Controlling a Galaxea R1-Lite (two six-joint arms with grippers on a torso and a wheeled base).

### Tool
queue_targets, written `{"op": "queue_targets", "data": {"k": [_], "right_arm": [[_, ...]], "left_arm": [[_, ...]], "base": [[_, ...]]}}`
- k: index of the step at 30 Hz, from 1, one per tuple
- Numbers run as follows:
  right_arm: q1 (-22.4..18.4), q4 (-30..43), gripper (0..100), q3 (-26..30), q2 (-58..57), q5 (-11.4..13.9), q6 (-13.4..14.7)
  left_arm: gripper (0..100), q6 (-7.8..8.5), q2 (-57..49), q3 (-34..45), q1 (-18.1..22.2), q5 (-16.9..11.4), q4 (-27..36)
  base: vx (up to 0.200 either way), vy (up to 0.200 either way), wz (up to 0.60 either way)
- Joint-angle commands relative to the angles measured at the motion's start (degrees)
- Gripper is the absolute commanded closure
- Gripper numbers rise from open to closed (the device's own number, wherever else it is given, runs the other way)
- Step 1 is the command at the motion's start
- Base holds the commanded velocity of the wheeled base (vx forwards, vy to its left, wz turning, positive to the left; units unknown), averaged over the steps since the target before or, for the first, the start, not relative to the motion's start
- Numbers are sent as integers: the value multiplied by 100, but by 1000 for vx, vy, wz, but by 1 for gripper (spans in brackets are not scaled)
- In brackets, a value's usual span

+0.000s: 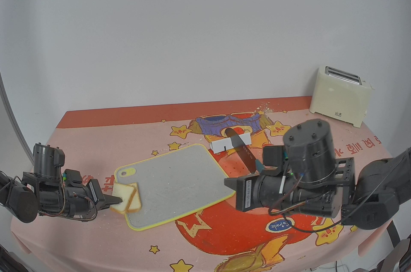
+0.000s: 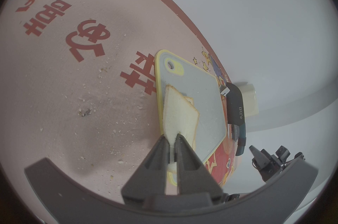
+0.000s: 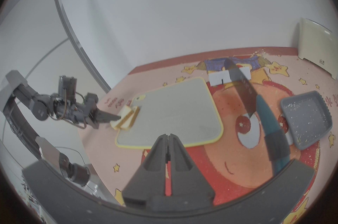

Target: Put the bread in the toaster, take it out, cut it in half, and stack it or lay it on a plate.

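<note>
Tablecloth (image 1: pixel 107 144) — pink, cartoon-printed — white wall (image 1: pixel 192 29)

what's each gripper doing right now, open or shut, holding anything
Left gripper: shut on the bread at the corner of the cutting board.
Right gripper: shut, holding nothing.

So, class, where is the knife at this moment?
In the right wrist view the knife lies to the robot's right of the cutting board, between it and the grey tray, blade tip propped on a white holder.
</note>
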Motion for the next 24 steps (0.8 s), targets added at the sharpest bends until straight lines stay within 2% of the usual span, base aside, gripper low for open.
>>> {"op": "queue_targets", "data": {"k": [1,2,5,8,11,16,18,24], "right_arm": [[-285,-3,100,244,-814,82,33],[-312,-3,100,253,-849,91,25],[-734,23,100,315,-1315,214,-81],[-1182,23,100,279,-1596,293,-327],[-1498,32,100,332,-1614,504,-459],[-1446,14,100,464,-1420,575,-459],[-1305,-65,100,482,-1315,583,-415],[-1314,-65,100,490,-1218,583,-415]], "left_arm": [[100,9,-338,121,31,-1,-34],[100,17,-373,130,31,-1,-34],[100,35,-874,191,31,-1,-43],[100,44,-1446,95,31,8,-26],[100,44,-1850,-99,31,8,53],[100,53,-2228,-239,-13,-1,300],[100,44,-2535,-371,-74,-18,440],[100,35,-2606,-424,-74,-45,475]], "base": [[0,0,0],[0,0,0],[0,0,0],[0,0,0],[0,0,0],[0,0,0],[0,0,0],[0,0,0]]}}
